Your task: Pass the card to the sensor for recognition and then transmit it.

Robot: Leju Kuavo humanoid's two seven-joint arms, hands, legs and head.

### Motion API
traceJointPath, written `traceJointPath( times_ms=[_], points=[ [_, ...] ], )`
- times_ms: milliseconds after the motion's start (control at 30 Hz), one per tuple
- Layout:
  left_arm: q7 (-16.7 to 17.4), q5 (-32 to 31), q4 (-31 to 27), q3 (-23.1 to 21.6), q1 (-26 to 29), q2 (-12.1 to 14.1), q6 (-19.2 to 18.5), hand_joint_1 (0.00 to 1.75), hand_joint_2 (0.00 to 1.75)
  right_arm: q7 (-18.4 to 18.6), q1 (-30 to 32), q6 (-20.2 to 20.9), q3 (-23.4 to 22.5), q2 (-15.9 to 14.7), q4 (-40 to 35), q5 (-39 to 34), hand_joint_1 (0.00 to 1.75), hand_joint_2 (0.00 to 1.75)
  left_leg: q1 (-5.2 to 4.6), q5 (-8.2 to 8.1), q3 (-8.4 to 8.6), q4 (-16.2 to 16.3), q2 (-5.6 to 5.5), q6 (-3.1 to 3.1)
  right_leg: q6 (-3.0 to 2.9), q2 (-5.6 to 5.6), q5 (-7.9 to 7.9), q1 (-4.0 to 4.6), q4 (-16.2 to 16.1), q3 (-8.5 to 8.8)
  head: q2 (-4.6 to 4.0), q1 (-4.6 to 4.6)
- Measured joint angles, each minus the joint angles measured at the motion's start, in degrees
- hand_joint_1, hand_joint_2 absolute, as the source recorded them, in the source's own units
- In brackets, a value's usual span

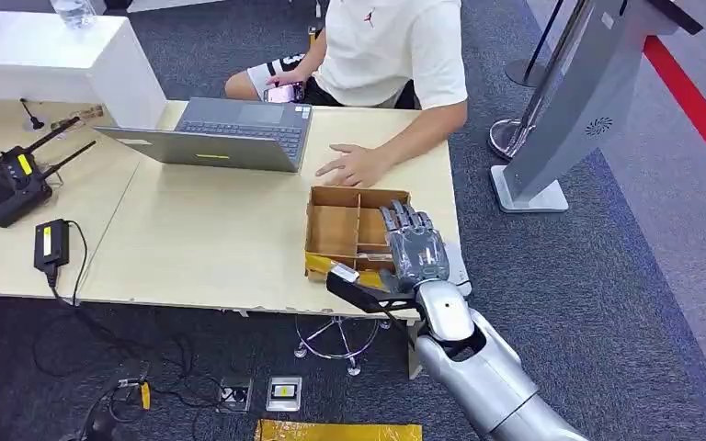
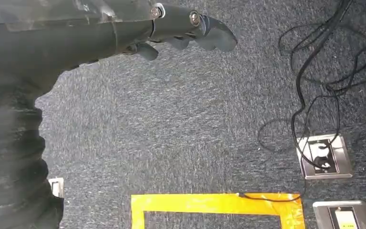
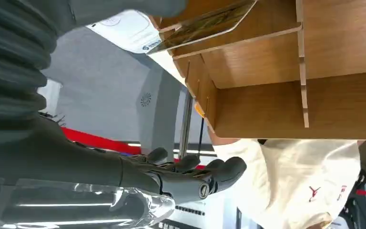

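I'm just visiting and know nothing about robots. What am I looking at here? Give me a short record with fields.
Setting: wooden table on grey carpet
Right hand: over the cardboard box, fingers spread
Left hand: hanging above the floor, holding nothing
Card: lying in the box, beside the right hand; whether it is gripped is unclear
Box: divided into compartments, at the table's near edge
Person: seated opposite, one hand resting on the table
Also there: laptop, grey kiosk
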Motion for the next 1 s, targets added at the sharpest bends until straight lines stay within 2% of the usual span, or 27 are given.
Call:
traceJointPath(
  times_ms=[67,167,267,300,433,467,500,533,667,833,900,1000],
  points=[
    [0.00,0.00,0.00,0.00,-0.03,0.00,0.00,0.00,1.75,0.00,0.01,0.35,0.00,0.00,-0.02,-0.04,0.24,1.75,0.00,0.00,-0.01,0.00,0.00,0.00,0.00,0.00,0.00,0.00,0.00,0.00,0.00,0.00],
    [0.00,0.00,-0.07,0.00,-0.05,0.00,0.00,0.00,1.75,0.11,0.02,1.46,0.07,0.00,-0.02,-0.37,0.28,1.75,0.00,0.00,-0.01,0.00,0.00,0.00,0.00,0.00,0.00,0.00,0.00,0.00,0.00,0.00],
    [0.00,-0.02,-0.35,0.00,-0.07,0.00,0.00,0.00,1.75,0.61,0.02,2.71,0.46,-0.04,0.00,-0.57,0.47,1.75,0.00,0.00,-0.01,0.00,0.00,0.00,0.00,0.00,0.00,0.00,0.00,-0.01,0.00,0.00],
    [0.00,-0.07,-0.48,0.00,-0.09,0.00,0.00,0.00,1.75,0.81,0.03,3.12,0.68,-0.09,0.00,-0.57,0.70,1.75,0.00,0.00,-0.01,0.00,0.00,0.00,0.00,0.00,0.00,0.00,0.00,-0.01,0.00,0.00],
    [0.11,-0.20,-0.55,0.00,-0.23,0.00,0.00,0.00,1.75,1.33,0.03,4.24,0.96,-0.13,0.55,-0.74,0.66,1.75,0.00,0.00,-0.01,0.00,0.00,0.00,0.00,0.00,0.00,0.00,0.00,-0.01,0.00,0.00],
    [0.20,-0.24,-0.55,0.00,-0.24,0.00,0.00,0.00,1.75,1.35,0.03,4.24,1.01,-0.13,0.72,-0.81,0.72,1.75,0.00,0.00,-0.01,0.00,0.00,0.00,0.00,0.00,0.00,0.00,0.00,-0.01,0.00,0.00],
    [0.26,-0.28,-0.55,0.00,-0.24,0.00,-0.02,0.00,1.75,1.38,0.03,4.22,1.03,-0.13,0.88,-0.92,0.91,1.75,0.00,0.00,-0.01,0.00,0.00,0.00,0.00,0.00,0.00,0.00,0.00,-0.01,0.00,0.00],
    [0.31,-0.28,-0.55,0.00,-0.24,0.00,-0.02,0.00,1.75,1.36,0.03,4.20,1.07,-0.11,1.05,-0.98,0.91,1.75,0.00,0.00,-0.01,0.00,0.00,0.00,0.00,0.00,0.00,0.00,0.00,-0.01,0.00,0.00],
    [0.42,-0.35,-0.55,0.00,-0.24,0.00,-0.02,0.00,1.75,1.38,0.03,4.20,1.38,-0.11,1.20,-1.05,1.15,1.75,0.00,0.00,-0.01,0.00,0.00,0.00,0.00,0.00,0.00,0.00,0.00,-0.01,0.00,0.00],
    [0.42,-0.44,-0.55,0.00,-0.24,0.00,-0.07,0.00,1.75,1.38,0.00,4.17,1.64,-0.11,1.55,-1.05,1.19,1.75,0.00,0.00,-0.01,0.00,0.00,0.00,0.00,0.00,0.00,0.00,0.00,0.00,0.00,0.00],
    [0.42,-0.44,-0.55,0.00,-0.24,0.00,-0.09,0.00,1.75,1.38,-0.01,4.17,1.64,-0.11,1.55,-1.05,1.31,1.75,0.00,0.00,-0.01,0.00,0.00,0.00,0.00,0.00,0.00,0.00,0.00,0.01,0.00,0.00],
    [0.42,-0.44,-0.55,0.00,-0.24,0.00,-0.09,0.00,1.75,1.38,-0.09,4.11,1.64,-0.11,1.55,-1.05,1.34,1.75,0.00,0.00,0.00,0.00,0.00,0.00,0.00,-0.01,0.00,0.00,0.00,0.01,0.00,0.00]
  ],
)
